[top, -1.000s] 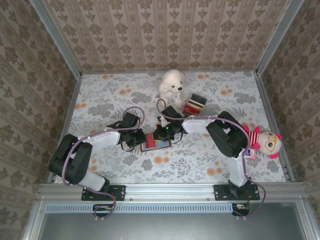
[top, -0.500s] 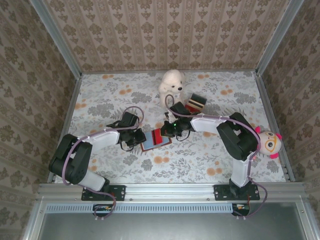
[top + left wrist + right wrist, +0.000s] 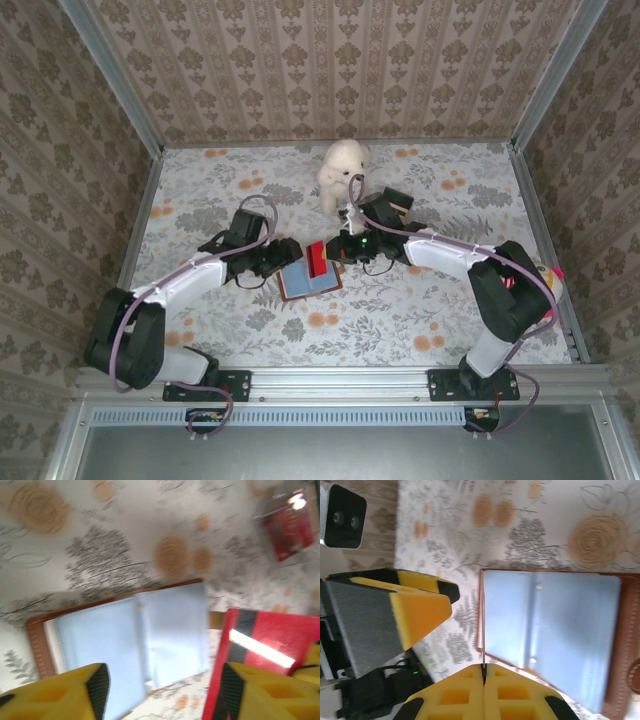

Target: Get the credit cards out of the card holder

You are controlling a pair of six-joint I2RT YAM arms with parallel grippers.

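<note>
Card holder (image 3: 305, 284) lies open on tabletop (image 3: 400, 325), blue lining up. Right claw (image 3: 336, 252) clamped on red credit card (image 3: 317, 258), over holder's far edge. Left claw (image 3: 274, 263) open at holder's left edge.

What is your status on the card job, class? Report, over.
Left tool open. Right tool shut on red card. Card holder lies open, blue lining up. White plush behind it, apart.
</note>
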